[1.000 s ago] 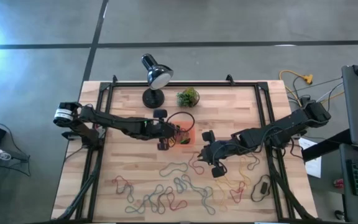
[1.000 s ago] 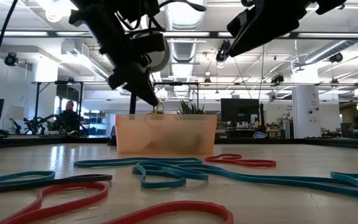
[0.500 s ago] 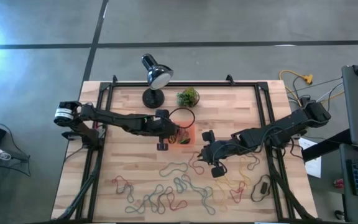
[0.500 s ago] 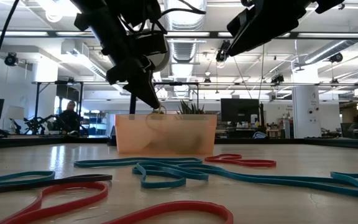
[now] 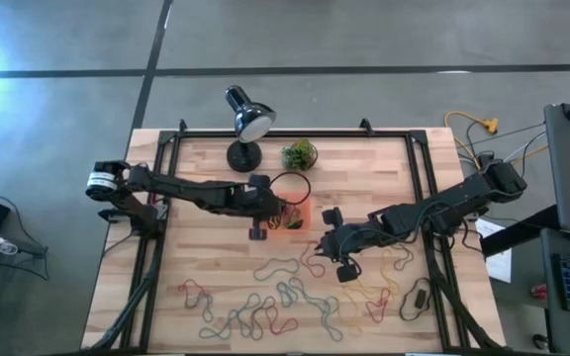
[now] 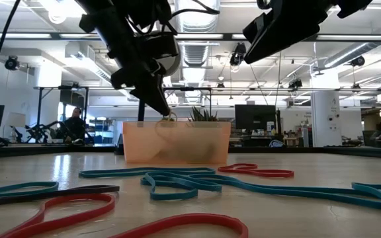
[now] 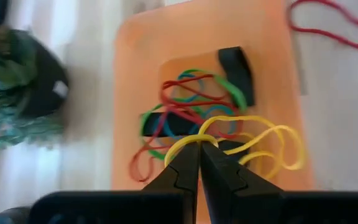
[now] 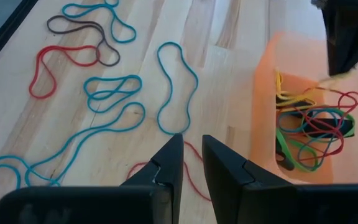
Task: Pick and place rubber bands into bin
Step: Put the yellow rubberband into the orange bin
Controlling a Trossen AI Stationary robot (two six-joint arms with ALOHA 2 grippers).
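Bin [image 7: 263,93] wall half-veiling rubber bands [image 7: 194,109]

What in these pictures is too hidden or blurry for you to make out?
- High view: what lies in the bin; the left gripper covers it, and the bands are too small.
- Low view: the bin's contents; its cloudy wall blurs them.
- Right wrist view: whether the right gripper holds anything; the fingertips look bare.
- Left wrist view: the plant; blurred, cut by the edge.
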